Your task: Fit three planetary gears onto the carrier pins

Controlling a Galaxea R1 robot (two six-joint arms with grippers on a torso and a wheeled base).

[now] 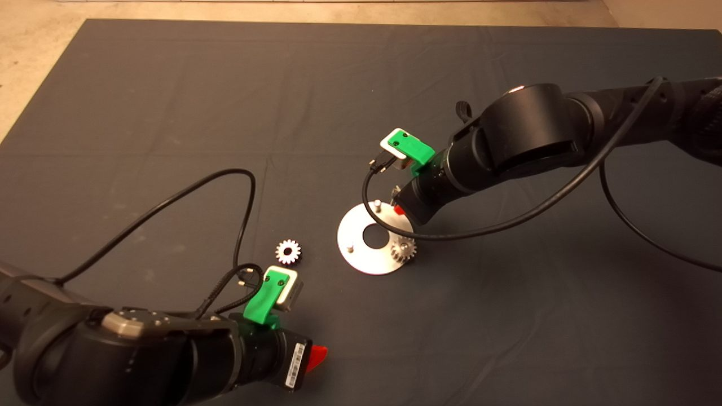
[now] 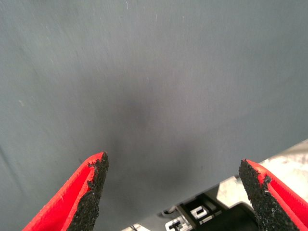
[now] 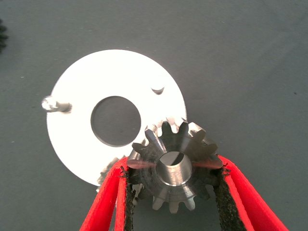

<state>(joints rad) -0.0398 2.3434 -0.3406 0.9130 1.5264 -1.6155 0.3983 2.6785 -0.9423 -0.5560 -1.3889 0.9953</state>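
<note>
Mostly hidden under its arm, right hand point(image 3: 171, 192) clenched around a gear point(image 3: 172, 165); left hand point(image 2: 173, 192) spread.

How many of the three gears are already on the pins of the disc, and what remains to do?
One gear appears already seated on the disc. The right gripper is shut on a second gear, held over the disc but not yet on a pin. Two pins stand bare. The third gear lies on the mat, with the left gripper open and waiting nearby.
</note>
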